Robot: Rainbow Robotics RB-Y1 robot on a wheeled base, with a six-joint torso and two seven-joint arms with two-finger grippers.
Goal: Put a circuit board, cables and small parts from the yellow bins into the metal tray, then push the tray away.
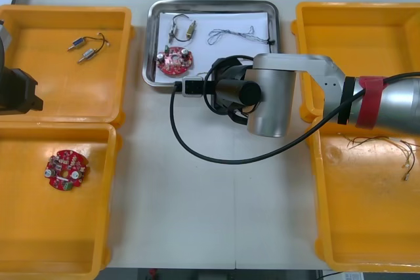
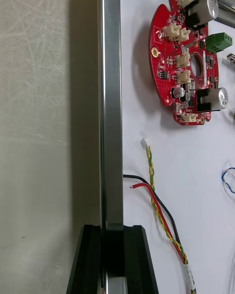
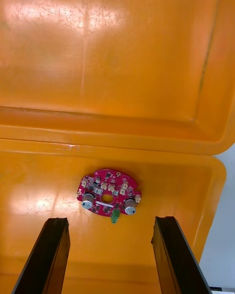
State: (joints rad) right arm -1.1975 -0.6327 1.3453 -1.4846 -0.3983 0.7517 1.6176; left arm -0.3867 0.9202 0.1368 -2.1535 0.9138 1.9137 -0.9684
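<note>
- Left gripper [image 3: 110, 221]: fingers spread, hovering over a board [image 3: 108, 198] in the near left bin [image 3: 39, 176].
- Tray [image 1: 152, 44], between the bins, white inside: holds a second board [image 1: 174, 61] and cables [image 1: 239, 34].
- Right gripper [image 2: 111, 235]: pinching the tray's near rim.

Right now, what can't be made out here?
Front view: the right gripper is at the metal tray's near rim; its arm hides the tray's near right corner.
Front view: far left bin's small metal parts, too small.
Front view: left arm, at that bin, cut off by the edge.
</note>
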